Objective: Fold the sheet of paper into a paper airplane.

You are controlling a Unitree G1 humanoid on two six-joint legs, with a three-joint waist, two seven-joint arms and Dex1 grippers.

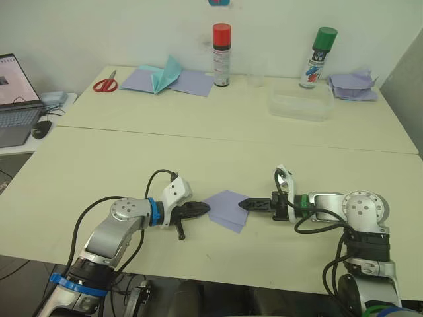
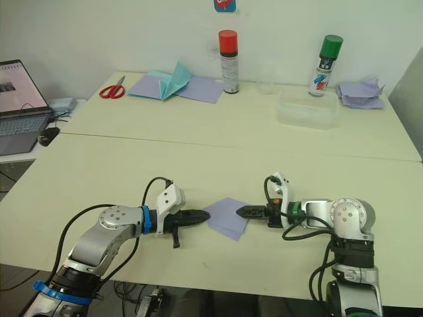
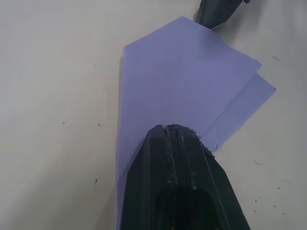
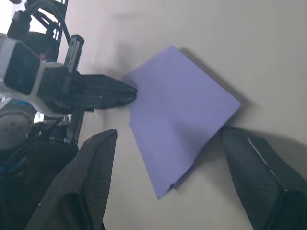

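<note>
The sheet of paper (image 1: pixel 227 209), lavender and folded over into two layers, lies flat on the table near the front edge, between my two grippers. My left gripper (image 1: pixel 205 209) is shut, its tip resting on the paper's left edge (image 3: pixel 165 130). My right gripper (image 1: pixel 243 204) comes in from the right, and its tip reaches the paper's right edge. In the right wrist view its fingers (image 4: pixel 98 158) stand wide apart, open, with the paper (image 4: pixel 177 115) lying between and beyond them. A lower layer (image 3: pixel 249 98) sticks out past the upper one.
At the back of the table stand a red-capped spray can (image 1: pixel 221 55), a green-capped can (image 1: pixel 318 57), a clear container (image 1: pixel 301 105) and a clear cup (image 1: pixel 256 80). Scissors (image 1: pixel 106 84), a pale-blue paper shape (image 1: pixel 165 76), a lavender paper heap (image 1: pixel 353 86) and a laptop (image 1: pixel 13 99) are there too.
</note>
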